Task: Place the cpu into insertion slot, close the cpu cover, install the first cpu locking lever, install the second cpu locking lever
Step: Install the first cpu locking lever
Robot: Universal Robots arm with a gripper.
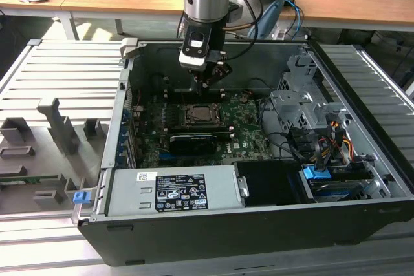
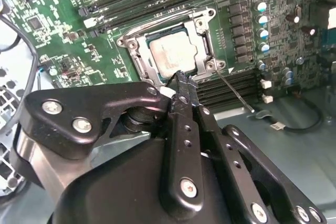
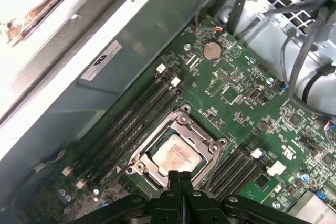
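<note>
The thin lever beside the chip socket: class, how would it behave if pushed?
Probably springy: the lever is a long thin rod. Likely slippery, being bare shiny metal. It would probably pivot: one end seems anchored at the socket frame.

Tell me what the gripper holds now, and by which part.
Nothing. The gripper is shut, its jaws pressed together with nothing between them, above the cpu cover, which lies over the cpu.

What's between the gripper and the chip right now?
Just open air, nothing else. In the second wrist view the gripper hovers above the chip and its metal cover.
</note>
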